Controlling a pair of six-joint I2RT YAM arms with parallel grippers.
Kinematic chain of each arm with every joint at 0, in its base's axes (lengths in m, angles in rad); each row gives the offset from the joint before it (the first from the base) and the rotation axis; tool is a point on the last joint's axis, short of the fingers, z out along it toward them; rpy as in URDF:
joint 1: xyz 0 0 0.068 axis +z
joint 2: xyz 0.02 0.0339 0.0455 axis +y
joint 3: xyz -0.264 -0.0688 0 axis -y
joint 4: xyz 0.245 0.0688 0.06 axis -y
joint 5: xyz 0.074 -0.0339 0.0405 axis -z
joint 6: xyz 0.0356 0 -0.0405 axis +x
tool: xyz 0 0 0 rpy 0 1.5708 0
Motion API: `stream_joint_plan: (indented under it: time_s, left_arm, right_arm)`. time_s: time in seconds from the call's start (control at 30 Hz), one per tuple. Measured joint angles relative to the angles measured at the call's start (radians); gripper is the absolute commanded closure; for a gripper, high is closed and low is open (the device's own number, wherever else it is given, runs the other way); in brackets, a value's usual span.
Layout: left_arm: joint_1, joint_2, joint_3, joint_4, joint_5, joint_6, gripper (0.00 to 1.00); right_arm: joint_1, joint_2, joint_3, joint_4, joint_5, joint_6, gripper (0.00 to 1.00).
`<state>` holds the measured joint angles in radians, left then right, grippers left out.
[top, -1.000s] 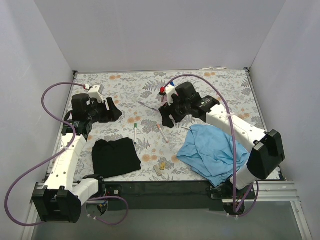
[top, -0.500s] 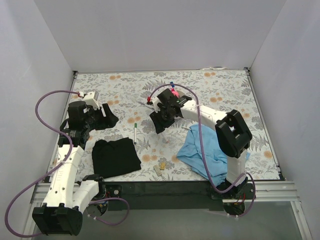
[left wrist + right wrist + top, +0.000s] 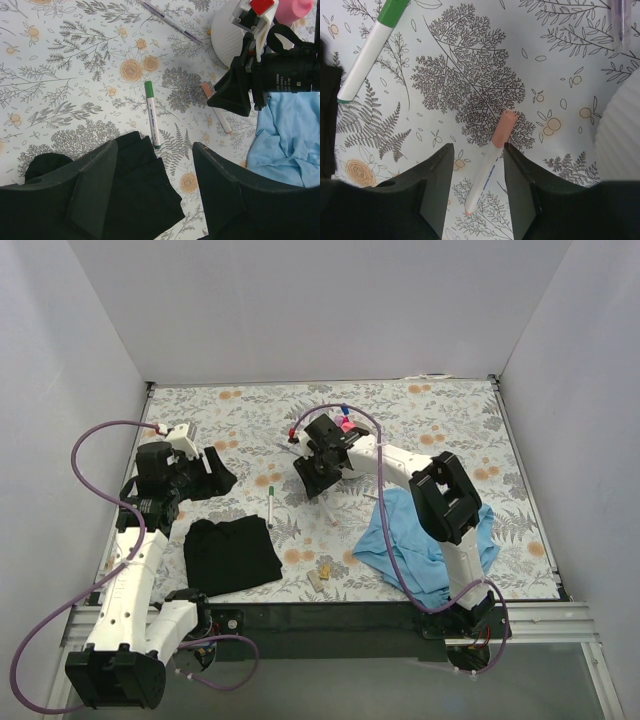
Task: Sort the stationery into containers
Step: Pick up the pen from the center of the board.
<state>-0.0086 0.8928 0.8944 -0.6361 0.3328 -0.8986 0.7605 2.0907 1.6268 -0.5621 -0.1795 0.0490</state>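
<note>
Floral surface (image 3: 440, 440): the right arm reaches across to mid-table, right pincer (image 3: 479, 152) nose-down, jaws spread and straddling the peach-capped pen (image 3: 492, 155) without clamping it. The left arm is folded back, its left pincer (image 3: 218, 475) spread and empty over the black cloth (image 3: 145, 190). Right wrist view alone shows the pen lying between the fingers; left wrist view shows the green-capped marker (image 3: 151, 114) just ahead of that pincer and the white organiser (image 3: 225, 35) behind the right one.
</note>
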Motion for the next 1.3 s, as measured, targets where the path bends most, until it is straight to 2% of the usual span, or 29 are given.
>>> stream_joint_plan:
  time_s: [0.3, 0.33, 0.4, 0.43, 0.6, 0.67, 0.87, 1.03, 1.17, 1.3]
  left_arm:
    - [0.000, 0.019, -0.001, 0.001, 0.007, -0.001, 0.39]
    - [0.000, 0.020, -0.001, 0.001, 0.007, -0.003, 0.39]
    - [0.000, 0.021, -0.002, 0.002, 0.007, -0.004, 0.39]
    - [0.000, 0.021, -0.002, 0.004, 0.007, -0.005, 0.39]
    - [0.000, 0.023, -0.003, 0.008, 0.007, -0.007, 0.39]
    - [0.000, 0.024, -0.003, 0.008, 0.007, -0.007, 0.39]
    - [0.000, 0.027, -0.003, 0.012, 0.008, -0.007, 0.39]
    - [0.000, 0.036, -0.003, 0.018, 0.017, -0.004, 0.39]
    - [0.000, 0.071, -0.002, 0.039, 0.043, 0.001, 0.39]
    - [0.000, 0.121, -0.002, 0.082, 0.072, 0.000, 0.37]
  right_arm:
    - [0.000, 0.056, 0.013, 0.014, 0.073, 0.002, 0.52]
    - [0.000, 0.056, 0.011, 0.016, 0.081, 0.002, 0.57]
    - [0.001, 0.056, 0.011, 0.017, 0.098, 0.002, 0.73]
    - [0.001, 0.056, 0.011, 0.018, 0.106, -0.001, 0.86]
    - [0.002, 0.059, 0.013, 0.019, 0.151, 0.000, 0.87]
    - [0.005, 0.059, 0.013, 0.021, 0.171, -0.004, 0.99]
    - [0.022, 0.056, 0.013, 0.024, 0.214, -0.045, 0.99]
    - [0.023, 0.014, 0.020, -0.009, 0.162, -0.064, 0.99]
    - [0.018, -0.089, 0.096, -0.039, 0.112, -0.084, 0.99]
    - [0.003, -0.277, 0.143, 0.025, 0.094, -0.098, 0.99]
